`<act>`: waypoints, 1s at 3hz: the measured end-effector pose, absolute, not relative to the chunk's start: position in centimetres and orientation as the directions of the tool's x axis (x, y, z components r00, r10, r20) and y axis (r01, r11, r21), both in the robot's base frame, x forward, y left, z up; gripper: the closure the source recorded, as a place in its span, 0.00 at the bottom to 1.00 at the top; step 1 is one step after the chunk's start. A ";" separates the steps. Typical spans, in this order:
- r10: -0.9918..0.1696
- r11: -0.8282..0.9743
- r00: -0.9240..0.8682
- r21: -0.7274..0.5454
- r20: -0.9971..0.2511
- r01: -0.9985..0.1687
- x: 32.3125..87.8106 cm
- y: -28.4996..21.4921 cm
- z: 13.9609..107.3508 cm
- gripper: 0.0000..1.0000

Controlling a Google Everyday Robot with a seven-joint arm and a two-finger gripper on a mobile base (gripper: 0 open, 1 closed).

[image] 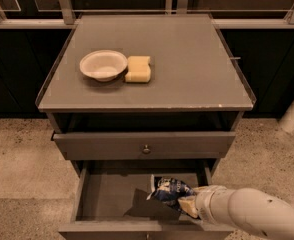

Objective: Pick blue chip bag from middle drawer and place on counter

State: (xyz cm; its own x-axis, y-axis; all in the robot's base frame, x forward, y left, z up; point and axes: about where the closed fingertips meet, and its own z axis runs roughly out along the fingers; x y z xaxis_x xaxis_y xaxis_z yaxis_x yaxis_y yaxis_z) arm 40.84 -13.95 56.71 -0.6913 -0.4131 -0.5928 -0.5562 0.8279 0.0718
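Clearly, the blue chip bag [168, 188] is found in the open middle drawer [103, 196], near its right front corner. It seems to be raised a little off the drawer floor, as a dark shadow is seen under it. The gripper [187, 204] is placed at the bag's right end, reaching in from the bench's right side, and it is judged to be closed on that end. The bag's long axis runs left to right, so the bag lies left of the fingers.

For the coming move, the bag must be lifted past the upper drawer front [146, 145] — which hangs just above — and over the front edge of the counter [202, 69]. A bowl [103, 64] and a yellow sponge [138, 69] are set just beside each other toward the left edge, so the right half is judged the better place.
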 end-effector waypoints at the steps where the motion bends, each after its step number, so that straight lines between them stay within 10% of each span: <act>1: -0.431 0.836 -0.650 -0.006 -0.626 -0.549 41.4 -15.0 60.6 1.00; 3: -0.450 0.816 -0.620 -0.014 -0.643 -0.578 41.9 -15.1 62.9 1.00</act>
